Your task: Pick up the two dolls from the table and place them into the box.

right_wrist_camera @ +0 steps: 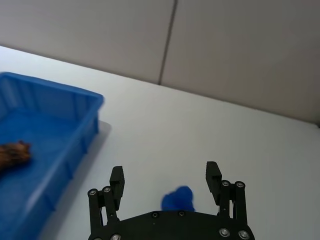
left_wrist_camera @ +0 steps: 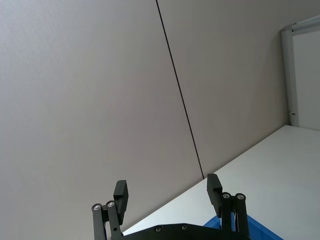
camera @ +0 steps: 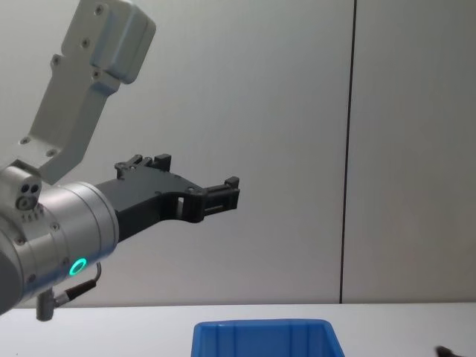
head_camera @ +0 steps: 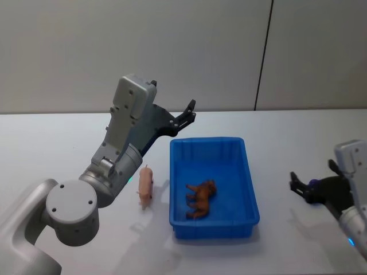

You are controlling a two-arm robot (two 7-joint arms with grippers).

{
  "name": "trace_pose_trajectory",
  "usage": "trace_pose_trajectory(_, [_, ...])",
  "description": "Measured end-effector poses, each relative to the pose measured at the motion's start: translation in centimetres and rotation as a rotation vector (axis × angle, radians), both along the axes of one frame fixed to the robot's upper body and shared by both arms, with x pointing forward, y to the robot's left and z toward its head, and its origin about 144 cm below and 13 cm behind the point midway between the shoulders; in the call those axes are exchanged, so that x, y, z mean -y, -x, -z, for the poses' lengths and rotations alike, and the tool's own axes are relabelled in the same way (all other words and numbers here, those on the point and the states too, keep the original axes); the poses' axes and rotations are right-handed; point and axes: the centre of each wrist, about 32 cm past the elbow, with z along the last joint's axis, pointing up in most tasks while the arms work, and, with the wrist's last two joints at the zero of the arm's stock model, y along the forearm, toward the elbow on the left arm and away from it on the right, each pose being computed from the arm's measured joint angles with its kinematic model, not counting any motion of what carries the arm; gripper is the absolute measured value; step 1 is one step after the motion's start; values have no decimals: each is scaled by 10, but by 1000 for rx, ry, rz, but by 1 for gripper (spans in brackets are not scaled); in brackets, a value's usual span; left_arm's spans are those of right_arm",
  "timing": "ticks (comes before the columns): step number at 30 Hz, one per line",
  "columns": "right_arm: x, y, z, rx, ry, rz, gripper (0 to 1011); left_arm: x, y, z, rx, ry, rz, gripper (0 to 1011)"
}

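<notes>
- A brown four-legged doll (head_camera: 200,199) lies on its side inside the box (head_camera: 212,139), on the floor of the near half.
- A pink doll (head_camera: 145,186) lies on the table (head_camera: 287,126), just beside the box's left wall and apart from it.
- A small dark-blue lump (right_wrist_camera: 178,200) sits on the table well to the right of the box.
- The box is bright blue with a thick rim. It stands on the white table about in the middle, straight ahead of the robot.
- The right gripper (right_wrist_camera: 165,172) is low over the table around the blue lump. Its jaws are spread wide, one on each side of the lump with bare table showing between, so they are released and grasp nothing.
- The left gripper (left_wrist_camera: 167,185) is raised well above the table, over the far left corner of the box and pointing toward the wall. Its jaws are apart with nothing between them.
- The left arm's grey elbow (head_camera: 71,212) hangs near the pink doll.
- Behind the table is a pale wall (head_camera: 172,46) with one dark vertical seam (head_camera: 262,54).
</notes>
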Motion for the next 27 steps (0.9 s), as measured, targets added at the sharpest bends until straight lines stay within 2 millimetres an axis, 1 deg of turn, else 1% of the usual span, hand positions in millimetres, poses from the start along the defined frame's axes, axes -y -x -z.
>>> trace_pose_trajectory(10, [19,-7,13,-68,-17,103,1000,0,0,0,0,0,0,1001])
trace_pose_trajectory(18, [24,-16,22,-101,-56,118,1000,0,0,0,0,0,0,1001])
trace_pose_trajectory(27, [25,-29,35,-131,-125,106,1000,0,0,0,0,0,0,1001])
